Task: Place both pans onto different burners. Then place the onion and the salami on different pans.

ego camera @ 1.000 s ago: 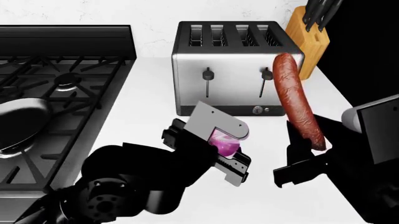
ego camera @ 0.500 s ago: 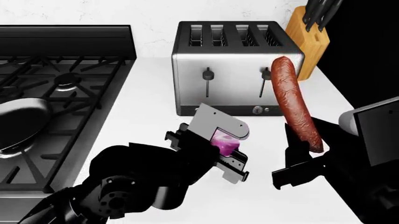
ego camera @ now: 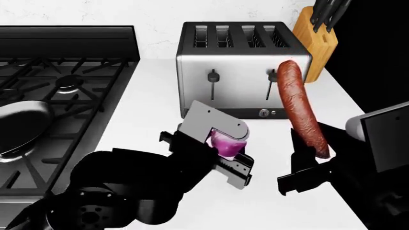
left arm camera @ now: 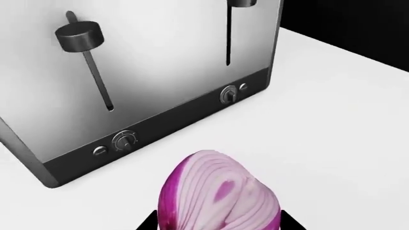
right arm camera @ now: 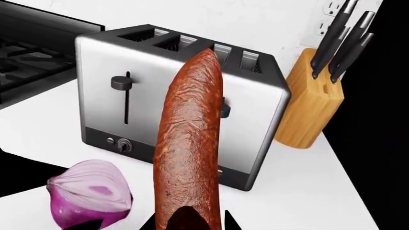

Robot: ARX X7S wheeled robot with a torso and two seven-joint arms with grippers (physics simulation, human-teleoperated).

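My left gripper (ego camera: 225, 146) is shut on the purple-pink onion (ego camera: 225, 143) and holds it above the white counter in front of the toaster; the onion's pale cut face shows in the left wrist view (left arm camera: 221, 194). My right gripper (ego camera: 313, 155) is shut on the lower end of the reddish-brown salami (ego camera: 299, 106), which stands nearly upright in front of the toaster's right side; it also shows in the right wrist view (right arm camera: 189, 148), with the onion (right arm camera: 89, 194) beside it. One glossy pan (ego camera: 19, 125) sits on the stove grates (ego camera: 70, 81) at the left edge. The second pan is out of view.
A silver four-slot toaster (ego camera: 242, 67) stands at the back of the white counter (ego camera: 150, 96). A wooden knife block (ego camera: 316, 40) stands to its right. The counter's right edge (ego camera: 348, 98) drops into black. A rear burner head (ego camera: 68, 82) shows under the grates.
My left gripper has lifted slightly and shifted left with the onion. The salami in my right gripper has moved a little left and toward me.
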